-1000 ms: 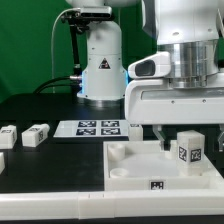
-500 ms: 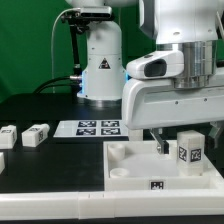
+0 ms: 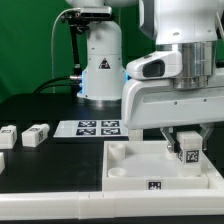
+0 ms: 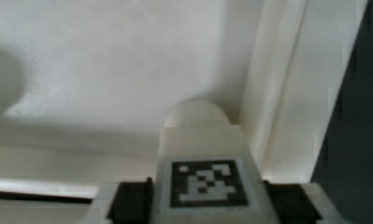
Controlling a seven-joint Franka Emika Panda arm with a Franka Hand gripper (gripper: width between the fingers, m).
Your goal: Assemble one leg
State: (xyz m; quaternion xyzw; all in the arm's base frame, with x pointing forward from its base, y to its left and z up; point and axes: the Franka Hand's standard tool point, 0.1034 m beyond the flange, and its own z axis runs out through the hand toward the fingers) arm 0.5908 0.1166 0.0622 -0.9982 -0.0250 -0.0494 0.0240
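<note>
The leg (image 3: 188, 153), a small white block with a square marker tag, stands upright on the large white square piece (image 3: 140, 168), at that piece's near corner on the exterior view's right. My gripper (image 3: 187, 143) reaches down over it, one finger on each side. In the wrist view the leg (image 4: 208, 150) rises between my two black pads (image 4: 133, 203), which press against its sides, so the gripper (image 4: 209, 203) is shut on the leg. The square piece's raised rim (image 4: 289, 90) runs beside the leg.
Two more small tagged white blocks (image 3: 37, 135) (image 3: 8, 133) lie on the black table at the exterior view's left. The marker board (image 3: 97, 127) lies behind the square piece. The arm's white base (image 3: 100, 60) stands at the back.
The fingers have come in from a wider stance and now hold the leg's sides. The leg has turned, and the square piece has shifted slightly to the exterior view's left.
</note>
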